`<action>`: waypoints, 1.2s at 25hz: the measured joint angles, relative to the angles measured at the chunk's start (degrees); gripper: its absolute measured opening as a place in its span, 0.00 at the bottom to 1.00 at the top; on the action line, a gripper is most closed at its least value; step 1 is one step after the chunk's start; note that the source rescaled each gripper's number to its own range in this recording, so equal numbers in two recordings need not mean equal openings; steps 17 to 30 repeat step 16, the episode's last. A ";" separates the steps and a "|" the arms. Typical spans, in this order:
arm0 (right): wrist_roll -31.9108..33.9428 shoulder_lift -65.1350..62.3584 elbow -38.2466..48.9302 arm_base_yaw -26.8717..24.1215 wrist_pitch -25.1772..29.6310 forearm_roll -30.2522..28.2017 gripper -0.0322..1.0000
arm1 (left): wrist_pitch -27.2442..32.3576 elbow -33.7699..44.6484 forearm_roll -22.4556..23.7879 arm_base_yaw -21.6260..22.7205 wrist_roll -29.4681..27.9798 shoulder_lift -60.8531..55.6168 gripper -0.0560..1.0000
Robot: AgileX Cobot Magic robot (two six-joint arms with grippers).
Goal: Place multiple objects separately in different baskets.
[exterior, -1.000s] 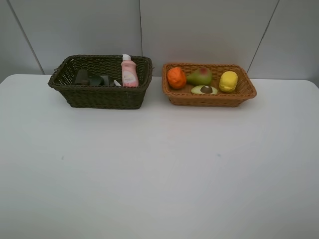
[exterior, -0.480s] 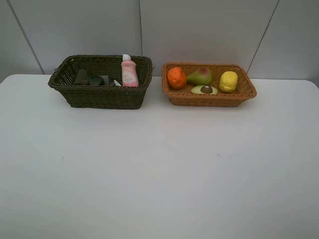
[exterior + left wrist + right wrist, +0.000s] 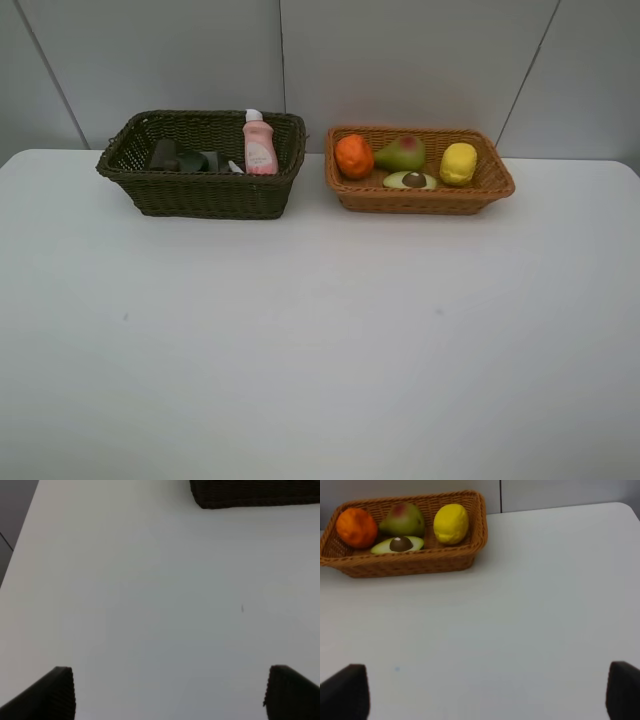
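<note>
At the back of the white table [image 3: 320,330] stand two wicker baskets. The dark green basket [image 3: 205,195] on the left holds an upright small pink bottle [image 3: 260,148] and a dark green pump bottle [image 3: 178,157] lying down. In the orange-tan basket [image 3: 420,200] on the right lie an orange [image 3: 354,156], a pear [image 3: 401,154], a lemon [image 3: 459,163] and an avocado half [image 3: 410,180]. Neither arm shows in the high view. My left gripper [image 3: 172,695] is open over bare table, short of the dark basket [image 3: 255,492]. My right gripper [image 3: 485,692] is open and empty, well short of the orange-tan basket [image 3: 405,565].
A grey panelled wall [image 3: 400,60] rises right behind the baskets. The table's left edge [image 3: 22,535] shows in the left wrist view, with dark floor beyond it. In the right wrist view the table's far corner [image 3: 625,507] lies to the right of the basket.
</note>
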 joint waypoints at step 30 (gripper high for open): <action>0.00 0.00 0.00 0.00 0.00 0.00 1.00 | 0.00 0.00 0.00 0.00 0.00 0.00 1.00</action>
